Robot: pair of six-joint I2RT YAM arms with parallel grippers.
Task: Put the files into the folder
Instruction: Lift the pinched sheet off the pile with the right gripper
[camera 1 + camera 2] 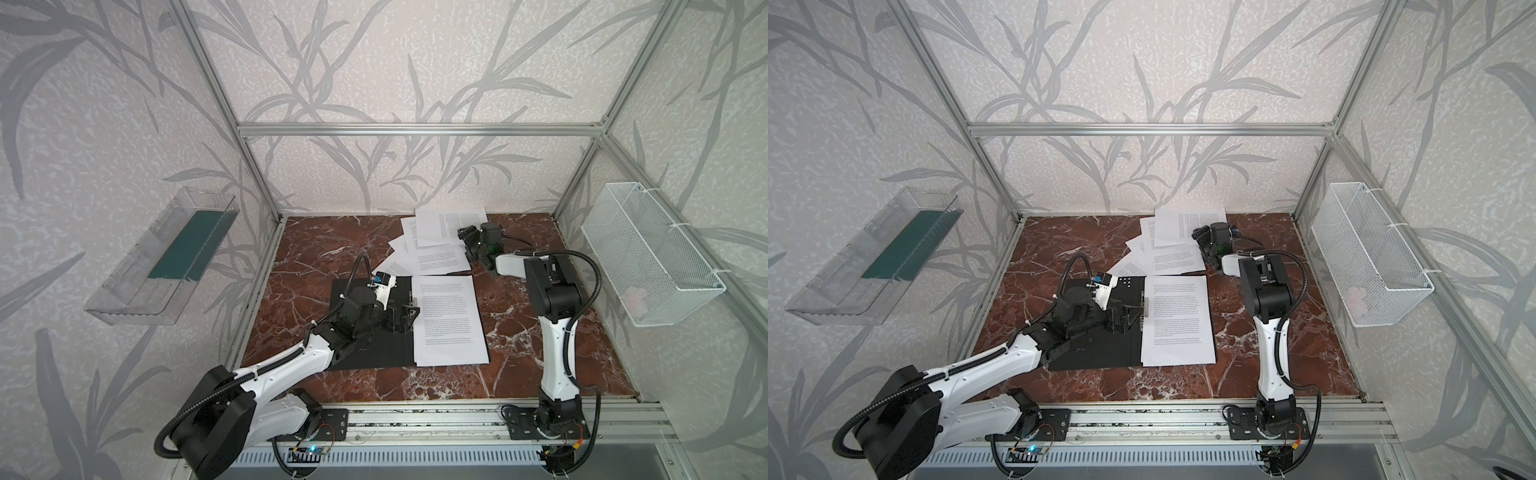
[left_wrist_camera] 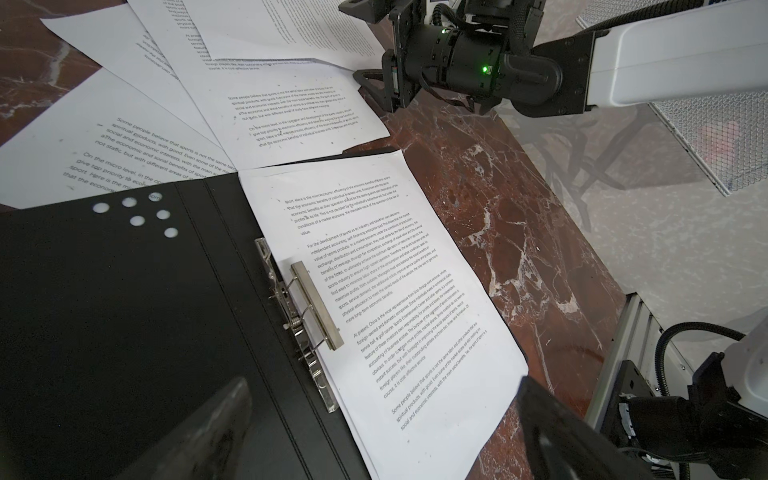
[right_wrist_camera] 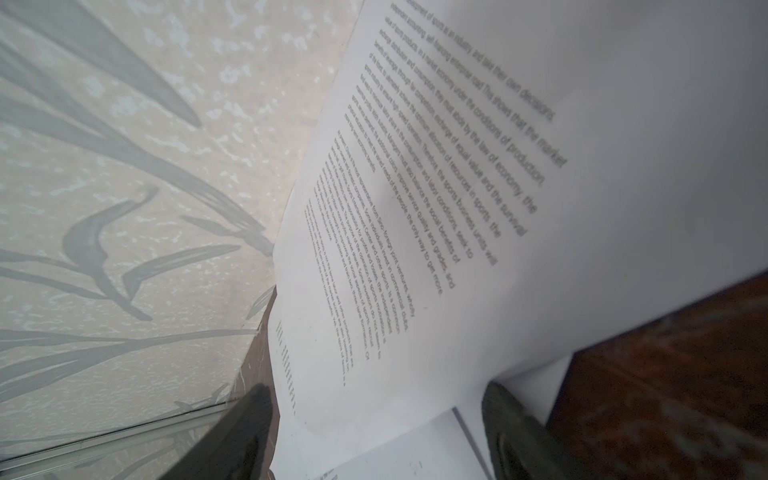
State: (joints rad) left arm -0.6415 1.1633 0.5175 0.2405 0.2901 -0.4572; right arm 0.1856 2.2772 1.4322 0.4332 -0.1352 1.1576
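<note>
**Reaching for the next loose sheet**

Opened flat with its black inside upward, a thin folder [image 1: 370, 353] was laid on the red marble desk [image 1: 311, 245]. One white printed sheet [image 1: 451, 320] was already lodged on its right half, its left edge beneath the metal spine clip [image 2: 316, 305]. The other white text-printed paper files [image 1: 436, 257] were fanned just behind the folder. The right tool [image 1: 467, 239] was set beside that pile, jaws parted around the topmost sheet [image 1: 451, 224], with nothing pinched. The left tool [image 2: 382, 382] was held released, spread wide above the folder. A second fetch was judged to be in hand. Closing on a single sheet and carrying it to the folder would be called for next.
</note>
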